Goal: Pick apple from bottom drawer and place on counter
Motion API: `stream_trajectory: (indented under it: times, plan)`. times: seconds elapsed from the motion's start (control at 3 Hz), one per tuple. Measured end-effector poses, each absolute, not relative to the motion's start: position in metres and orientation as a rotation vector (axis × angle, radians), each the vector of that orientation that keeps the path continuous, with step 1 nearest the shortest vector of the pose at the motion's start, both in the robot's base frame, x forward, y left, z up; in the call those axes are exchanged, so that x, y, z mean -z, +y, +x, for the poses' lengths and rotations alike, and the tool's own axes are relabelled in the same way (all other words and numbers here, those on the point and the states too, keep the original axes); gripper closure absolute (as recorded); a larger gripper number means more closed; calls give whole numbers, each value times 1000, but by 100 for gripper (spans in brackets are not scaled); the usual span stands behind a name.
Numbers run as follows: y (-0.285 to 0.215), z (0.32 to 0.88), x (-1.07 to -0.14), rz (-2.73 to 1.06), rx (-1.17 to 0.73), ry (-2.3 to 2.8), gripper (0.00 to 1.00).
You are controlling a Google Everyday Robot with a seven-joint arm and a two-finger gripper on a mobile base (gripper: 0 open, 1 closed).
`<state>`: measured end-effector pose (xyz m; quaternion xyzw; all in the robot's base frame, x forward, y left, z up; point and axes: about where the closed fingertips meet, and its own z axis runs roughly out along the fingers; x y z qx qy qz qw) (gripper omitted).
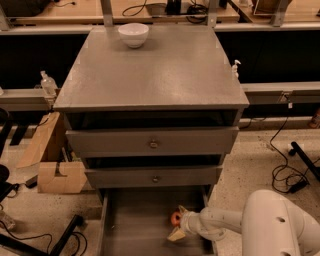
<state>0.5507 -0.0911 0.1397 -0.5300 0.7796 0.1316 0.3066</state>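
Claw [176, 223] inside bottom drawer [131, 226], right at apple [175, 218] near its right wall, grip state unclear

Light wooden desks [60, 11] run across the top of my view, with a dark gap beneath them and a grey rail [280, 92] along it. The floor [255, 160] is pale and speckled, with a cardboard box [62, 177] at left and black cables [295, 186] trailing at right. My gripper [176, 227] sits low, just right of centre.
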Motion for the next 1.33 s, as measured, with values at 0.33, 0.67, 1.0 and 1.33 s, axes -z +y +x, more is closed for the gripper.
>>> stream_trajectory:
  times: [0.33, 0.67, 1.0, 1.33]
  plan:
    - [-86, 552, -129, -1420, -365, 2065, 45]
    - [-85, 551, -129, -1420, -367, 2065, 68]
    - [-83, 551, -128, -1421, -370, 2064, 91]
    - [-76, 543, -141, -1443, -386, 2041, 100]
